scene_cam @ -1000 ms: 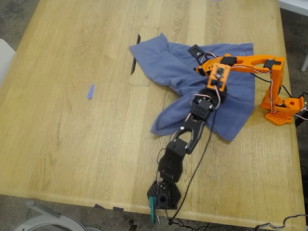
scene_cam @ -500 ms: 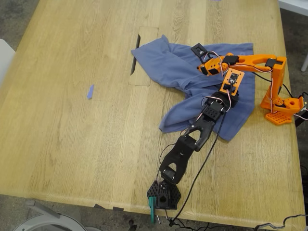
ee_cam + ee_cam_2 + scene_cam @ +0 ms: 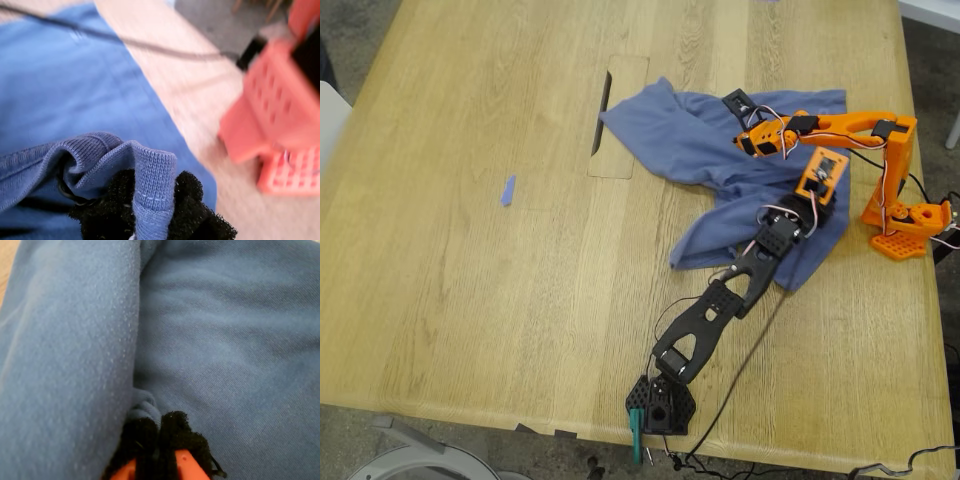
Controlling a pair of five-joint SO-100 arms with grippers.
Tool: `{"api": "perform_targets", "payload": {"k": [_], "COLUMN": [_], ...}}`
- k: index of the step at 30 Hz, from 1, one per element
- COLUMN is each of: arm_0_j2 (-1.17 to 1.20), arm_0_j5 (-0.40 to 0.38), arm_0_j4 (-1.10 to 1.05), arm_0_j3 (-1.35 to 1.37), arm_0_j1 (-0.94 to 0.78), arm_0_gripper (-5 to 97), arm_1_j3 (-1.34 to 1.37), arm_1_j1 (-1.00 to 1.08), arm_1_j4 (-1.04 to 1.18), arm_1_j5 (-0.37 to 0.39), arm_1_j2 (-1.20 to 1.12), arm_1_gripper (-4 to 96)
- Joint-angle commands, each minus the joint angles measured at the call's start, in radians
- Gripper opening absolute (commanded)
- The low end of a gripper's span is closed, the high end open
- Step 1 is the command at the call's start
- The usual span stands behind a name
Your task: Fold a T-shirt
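Exterior view, near edge: the black arm rises from 6 o'clock toward 1 o'clock. My first end effector [image 3: 819, 192] [image 3: 152, 212] is clenched on a hem fold of the slate-blue cotton T-shirt [image 3: 685, 140] [image 3: 60, 100] [image 3: 225, 340]. The orange arm base behind is blurred in the first wrist view.

Farther on, my second end effector [image 3: 748, 128] [image 3: 160, 432] is clenched on a small pinch of cloth. Both arms cover the garment's right part.

The garment lies crumpled on the light wooden counter [image 3: 470, 300] at 2 o'clock, with its long axis from 10 to 4 o'clock.
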Motion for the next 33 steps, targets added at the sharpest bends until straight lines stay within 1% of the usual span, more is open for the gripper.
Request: {"api": "perform_targets", "payload": {"k": [1, 12, 14, 16, 21, 26, 28, 33], "arm_0_j2": [-0.008, -0.038, -0.057, -0.080, -0.140, -0.143, -0.143, -0.146], "arm_0_j5": [-0.012, -0.017, -0.015, -0.012, -0.023, -0.018, -0.017, 0.005], "arm_0_j4": [0.091, 0.072, 0.083, 0.140, 0.149, 0.158, 0.158, 0.155], "arm_0_j3": [-0.376, -0.374, -0.374, -0.376, -0.376, -0.376, -0.374, -0.374], "arm_0_j1": [0.133, 0.146, 0.137, 0.130, 0.130, 0.114, 0.106, 0.109], "arm_0_gripper": [0, 0, 0, 0, 1, 9, 10, 17], "arm_1_j3": [-0.003, 0.012, 0.014, 0.014, 0.021, 0.040, 0.043, 0.044], "arm_1_j1": [0.025, 0.064, 0.064, 0.061, 0.064, 0.071, 0.071, 0.074], "arm_1_j4": [-0.029, -0.037, -0.037, -0.037, -0.031, -0.026, -0.025, -0.023], "arm_1_j5": [0.005, 0.005, 0.005, 0.005, 0.005, 0.003, 0.003, 0.002], "arm_1_j2": [0.072, 0.069, 0.067, 0.067, 0.080, 0.097, 0.098, 0.097], "arm_1_gripper": [-0.2, -0.2, -0.2, -0.2, -0.2, -0.2, -0.2, -0.2]}}
